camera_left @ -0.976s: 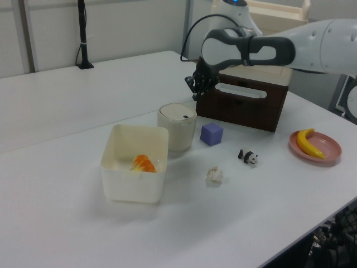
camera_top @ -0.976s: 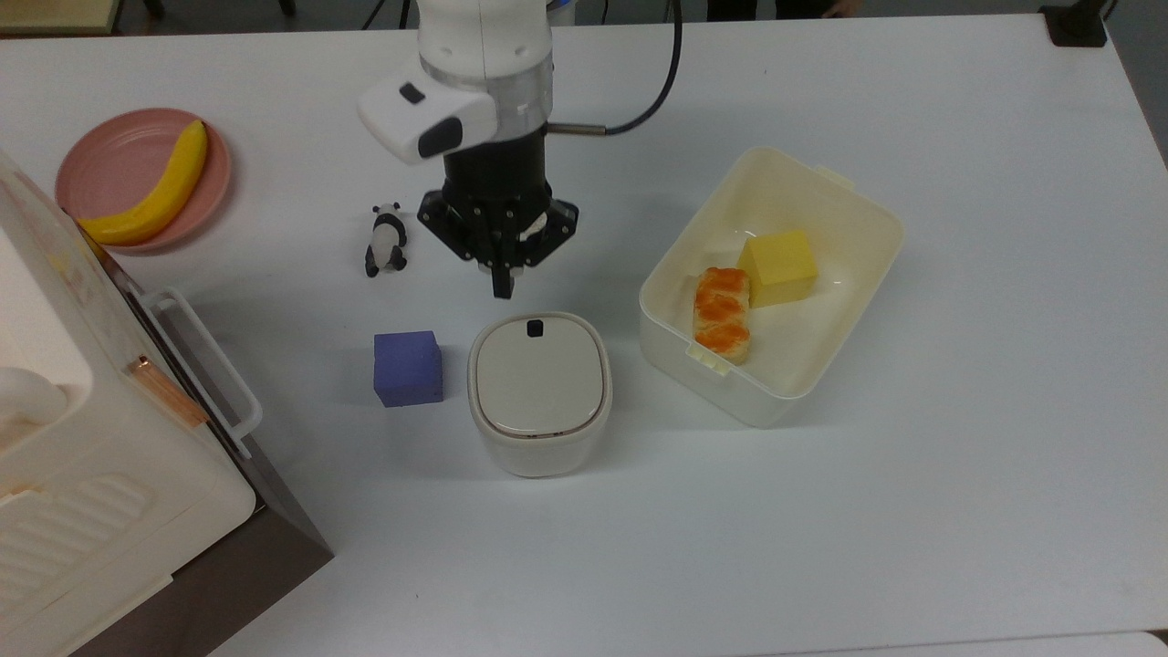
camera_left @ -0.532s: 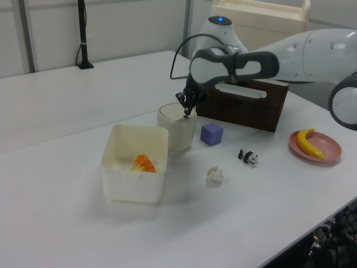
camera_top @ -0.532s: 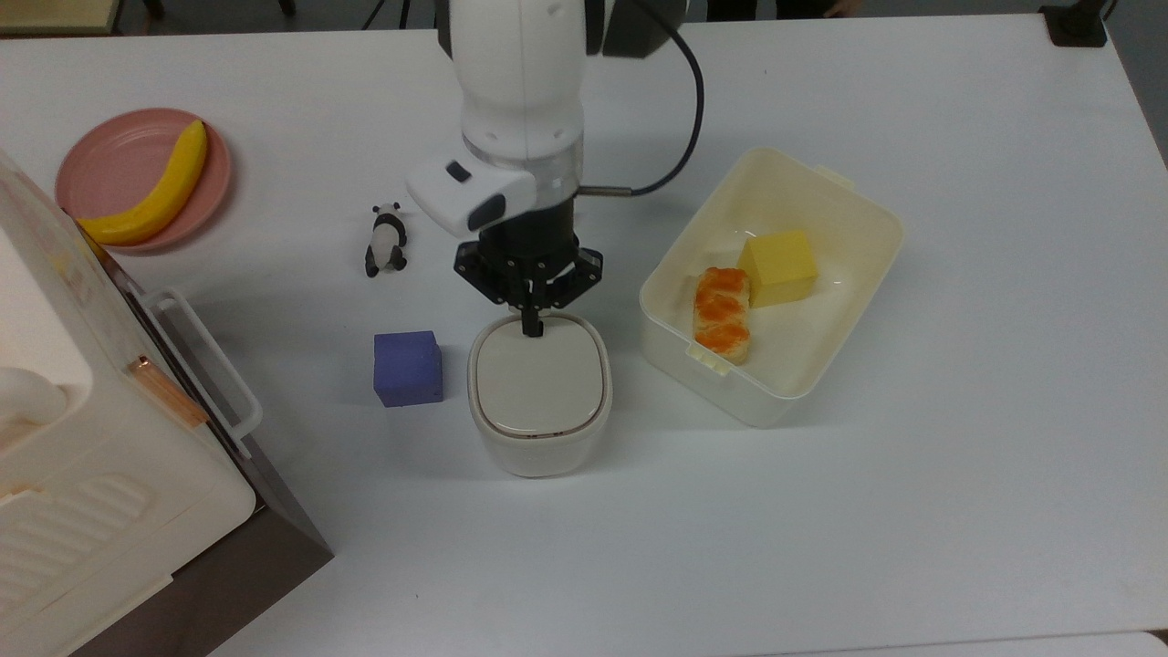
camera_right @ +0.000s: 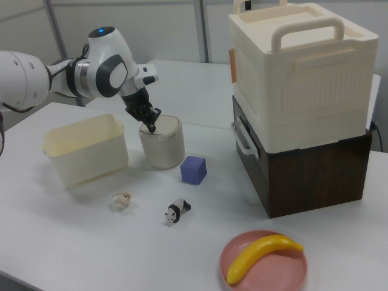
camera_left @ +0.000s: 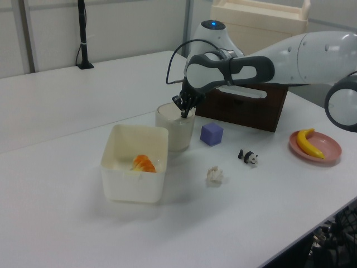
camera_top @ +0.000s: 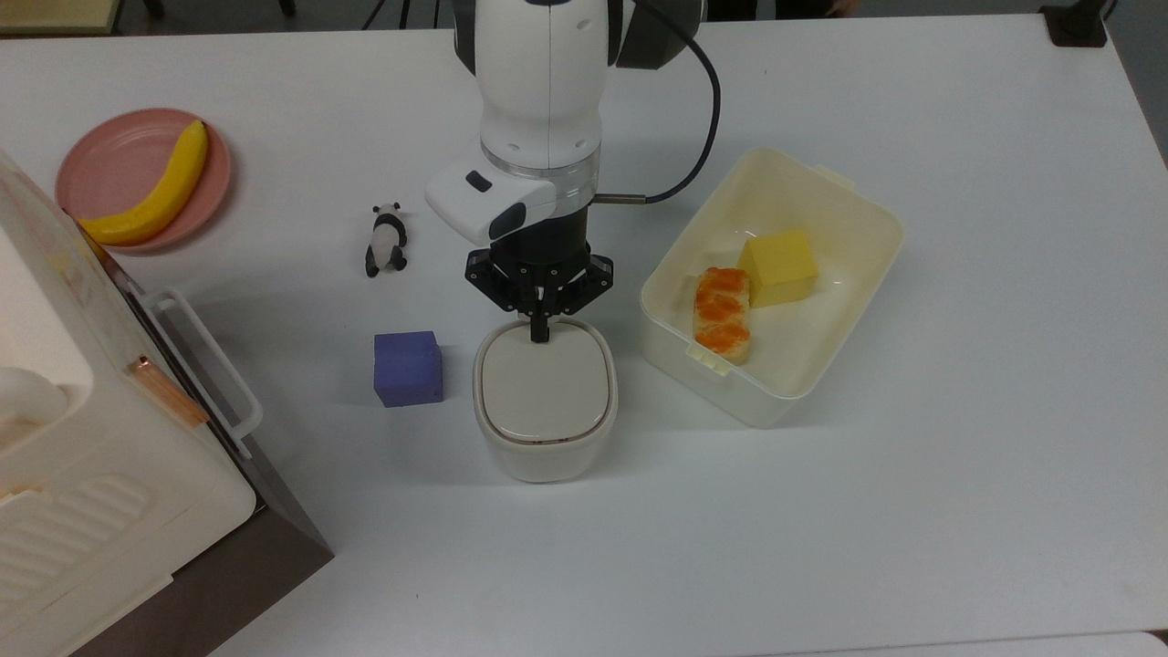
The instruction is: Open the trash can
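The trash can is a small cream bin with a flat beige lid, standing mid-table. Its lid lies flat and closed. My gripper points down at a slight tilt with its fingers shut together. The tips press on the lid's far edge in the top view, covering the spot where the black button sits. Nothing is held between the fingers.
A purple cube sits just at the top view's left of the bin, a cream tub with food close on its right. A toy panda, a pink plate with a banana and a big white appliance lie further left.
My gripper came down from behind the bin onto the lid's button edge and now hides the button. The bin has shifted slightly toward the top view's bottom right.
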